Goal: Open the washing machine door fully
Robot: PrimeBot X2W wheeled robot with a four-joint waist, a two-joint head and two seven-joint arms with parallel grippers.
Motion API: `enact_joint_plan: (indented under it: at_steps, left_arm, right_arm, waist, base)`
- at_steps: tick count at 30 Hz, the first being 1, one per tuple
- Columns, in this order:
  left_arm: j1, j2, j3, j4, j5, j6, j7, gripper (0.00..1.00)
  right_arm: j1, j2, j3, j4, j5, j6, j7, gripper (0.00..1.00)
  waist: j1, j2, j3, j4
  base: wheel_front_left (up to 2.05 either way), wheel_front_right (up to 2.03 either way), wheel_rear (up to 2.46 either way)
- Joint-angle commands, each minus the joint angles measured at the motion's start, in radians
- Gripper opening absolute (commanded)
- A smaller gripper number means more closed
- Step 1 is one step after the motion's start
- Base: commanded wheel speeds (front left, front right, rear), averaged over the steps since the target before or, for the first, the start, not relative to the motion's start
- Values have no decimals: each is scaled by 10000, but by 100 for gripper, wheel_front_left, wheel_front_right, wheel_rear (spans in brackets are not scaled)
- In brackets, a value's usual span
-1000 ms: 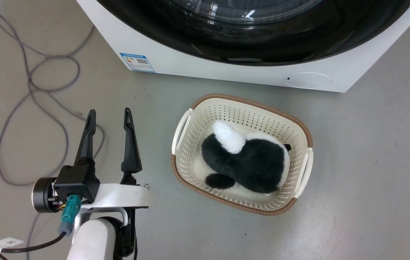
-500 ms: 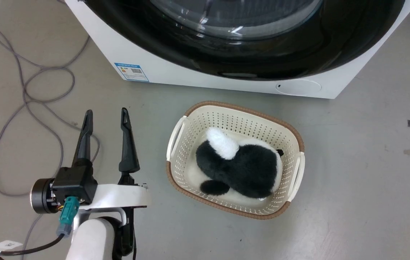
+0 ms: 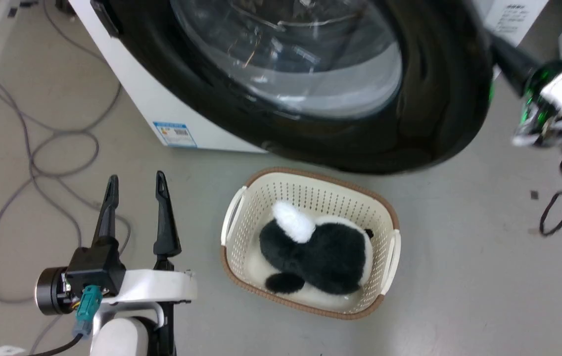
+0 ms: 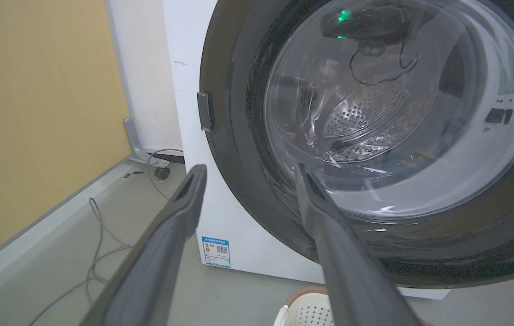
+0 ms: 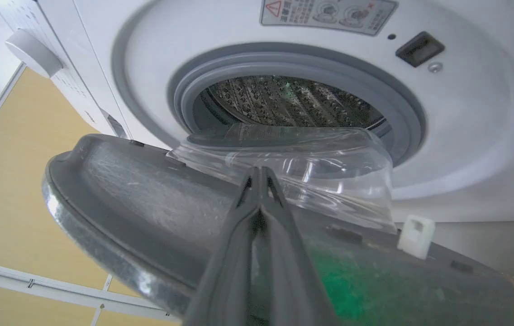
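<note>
The washing machine door [image 3: 439,99], a glossy black disc with a clear domed window [image 3: 301,59], stands partly swung out from the white washing machine [image 3: 162,109]. In the right wrist view my right gripper [image 5: 257,171] is shut, its tips lying against the door's grey inner face [image 5: 139,190] beside the glass bowl [image 5: 311,163]. Beyond it are the grey rubber ring [image 5: 184,90] and the steel drum [image 5: 284,99]. In the head view my right wrist [image 3: 558,99] reaches behind the door's right edge. My left gripper [image 3: 136,176] hangs open and empty over the floor, left of the door [image 4: 239,136].
A cream basket [image 3: 234,217] holding a black-and-white plush toy [image 3: 320,252] sits on the floor just below the door's lower edge. Grey cable [image 3: 28,148] loops across the floor at the left. A blue label [image 3: 174,134] marks the machine's lower front.
The head camera has tilted up. The door has swung outward from the machine's front, and my right arm has come into the head view at the right edge. The left gripper stays open.
</note>
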Motion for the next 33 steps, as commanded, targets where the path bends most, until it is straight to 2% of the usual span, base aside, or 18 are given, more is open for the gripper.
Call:
enact_joint_plan:
  at_steps: [1,15,25,33]
  left_arm:
    - [103,8,30,28,58,-34,-55,100]
    - [749,8,147,223,149,-223,-55,100]
    - [1207,8,99,421,159,-328,-55,100]
    - [1417,8,76,555,219,-445,-55,100]
  right_arm:
    - [407,263,210,-7,10,-9,157,0]
    - [3257,374,843,-2081,292,-9,695,0]
    - [5127,1176,1222,-3815,650,-9,710,0]
    - [6254,1769,1897,-4813,556,-9,864,0]
  waist:
    - [0,0,-163,-65]
    - [0,0,-1116,-253]
    - [0,0,-1797,-160]
    - [0,0,-2192,30]
  base:
    - [0,0,0]
    - [0,0,0]
    - [0,0,0]
    - [0,0,0]
